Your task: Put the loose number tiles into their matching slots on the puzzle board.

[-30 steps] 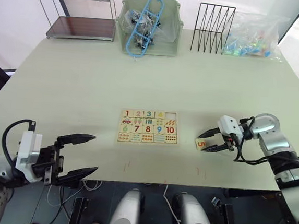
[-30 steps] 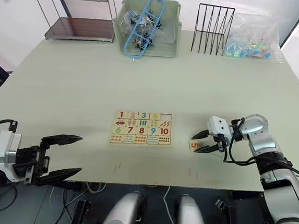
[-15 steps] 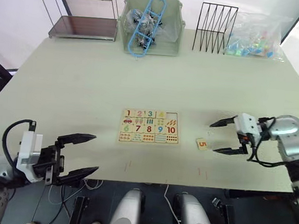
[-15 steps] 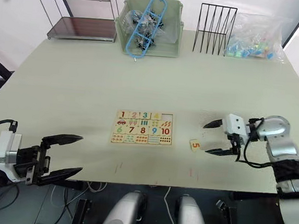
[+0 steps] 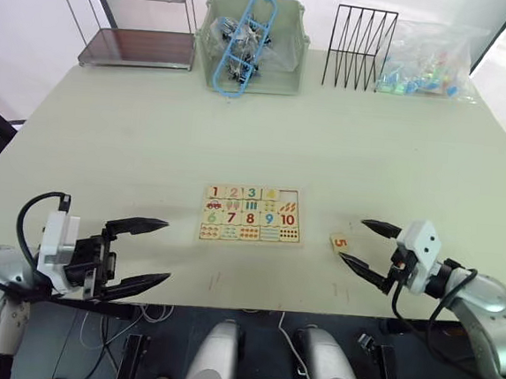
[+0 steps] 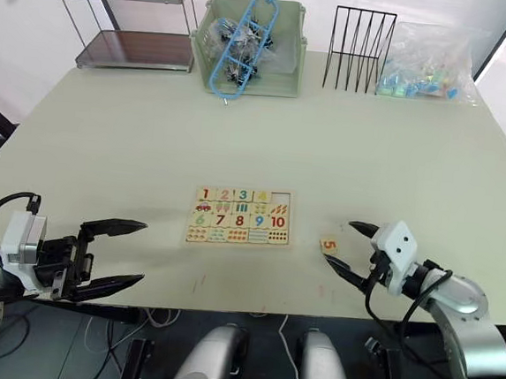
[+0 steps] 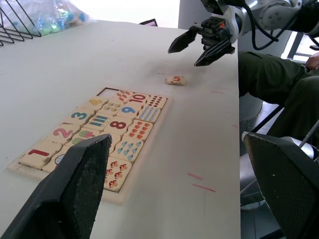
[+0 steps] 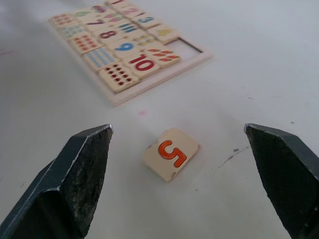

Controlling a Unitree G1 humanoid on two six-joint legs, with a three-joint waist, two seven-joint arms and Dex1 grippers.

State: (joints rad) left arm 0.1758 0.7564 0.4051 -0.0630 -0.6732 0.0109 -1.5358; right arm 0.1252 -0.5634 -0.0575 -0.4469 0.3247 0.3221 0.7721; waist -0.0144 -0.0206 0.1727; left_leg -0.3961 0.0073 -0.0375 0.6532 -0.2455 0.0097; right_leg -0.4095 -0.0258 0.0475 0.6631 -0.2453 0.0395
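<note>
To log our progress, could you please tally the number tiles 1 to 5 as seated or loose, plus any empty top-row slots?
seated tiles in the top row (1, 2, 3, 4): 4
loose tile on the table (the 5): 1
empty slot: 1
Total tiles 1 to 5: 5

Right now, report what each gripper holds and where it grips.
Nothing. The left gripper and right gripper are open and empty; the 5 tile lies on the table.

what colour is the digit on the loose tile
Orange, a 5 on the loose tile; clearest in the right wrist view.
</note>
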